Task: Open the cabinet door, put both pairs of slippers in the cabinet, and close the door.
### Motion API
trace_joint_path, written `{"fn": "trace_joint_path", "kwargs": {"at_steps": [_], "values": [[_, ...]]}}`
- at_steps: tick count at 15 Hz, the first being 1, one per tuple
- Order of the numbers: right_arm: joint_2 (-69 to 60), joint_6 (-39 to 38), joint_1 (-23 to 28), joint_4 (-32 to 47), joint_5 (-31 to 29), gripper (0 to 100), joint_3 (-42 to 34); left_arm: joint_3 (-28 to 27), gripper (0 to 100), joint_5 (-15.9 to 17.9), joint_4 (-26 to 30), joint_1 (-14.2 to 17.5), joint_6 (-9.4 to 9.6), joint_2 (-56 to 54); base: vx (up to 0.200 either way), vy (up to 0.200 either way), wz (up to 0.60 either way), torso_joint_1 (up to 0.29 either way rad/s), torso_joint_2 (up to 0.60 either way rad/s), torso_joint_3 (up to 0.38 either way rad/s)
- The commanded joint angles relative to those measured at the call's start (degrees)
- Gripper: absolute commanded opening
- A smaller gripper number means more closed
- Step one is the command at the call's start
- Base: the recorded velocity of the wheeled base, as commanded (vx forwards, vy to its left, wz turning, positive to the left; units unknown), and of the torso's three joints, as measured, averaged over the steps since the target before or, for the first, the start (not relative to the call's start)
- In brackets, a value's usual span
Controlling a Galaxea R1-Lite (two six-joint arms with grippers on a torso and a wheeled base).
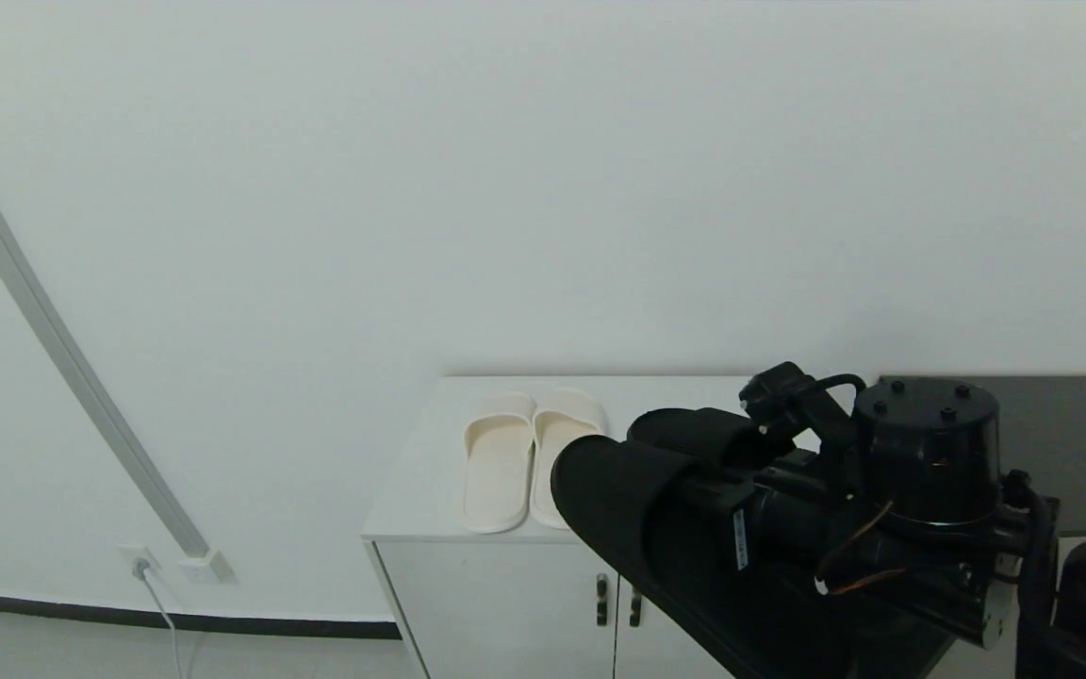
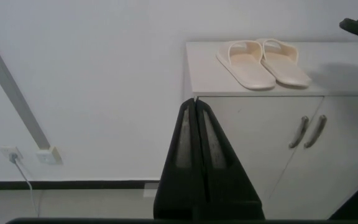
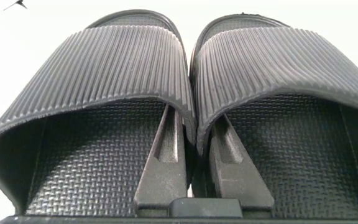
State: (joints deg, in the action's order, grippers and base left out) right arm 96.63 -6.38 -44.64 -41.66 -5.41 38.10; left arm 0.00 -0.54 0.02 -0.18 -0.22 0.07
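Room: plain white wall (image 1: 543,189) with a grey cable duct (image 1: 62,349) running aslant down it to a small box near the floor. Beside the box is a wall socket (image 1: 136,558) with a plug in it, its white cord (image 1: 166,622) trailing down. A dark skirting strip (image 1: 222,621) lines the foot of the wall.

White cabinet (image 1: 496,604) stands against the wall, both doors shut, with two upright handles (image 1: 602,600) side by side at the meeting edge. Its top, the surface (image 1: 420,471), carries the white slippers (image 1: 529,462), a pair lying flat and touching, toes toward the wall. A dark tabletop (image 1: 1071,443) adjoins the cabinet on the right.

Right arm is in front of the cabinet at top height. Its jaws reach inside the black slippers (image 1: 618,490), one finger (image 3: 163,155) in each shoe, pinching the two inner side walls together. The pair is held off the surface, just right of the white pair.

Left jaws are pressed together, holding nothing, low and left of the cabinet's corner.
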Motion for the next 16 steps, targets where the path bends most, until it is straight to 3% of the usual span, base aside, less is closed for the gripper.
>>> {"fn": "trace_joint_path", "kwargs": {"at_steps": [1, 4, 16], "values": [[-1.10, 0.05, -0.36, -0.09, 0.05, 0, -0.48, 0.00, 0, -0.08, -0.02, 0.01, -0.04, 0.01, -0.200, 0.000, 0.00, 0.007, 0.00, 0.007], [-1.10, 0.49, -0.53, -0.09, 0.14, 0, -1.27, 0.00, 0, -0.08, -0.02, 0.01, -0.04, 0.01, -0.200, 0.000, 0.00, -0.007, 0.00, 0.007], [-1.71, 1.63, -0.36, -0.44, 2.42, 0, -3.47, 0.00, 0, -0.08, -0.02, 0.01, 0.04, 0.01, 0.000, 0.000, 0.00, 0.000, 0.00, 0.000]]}}
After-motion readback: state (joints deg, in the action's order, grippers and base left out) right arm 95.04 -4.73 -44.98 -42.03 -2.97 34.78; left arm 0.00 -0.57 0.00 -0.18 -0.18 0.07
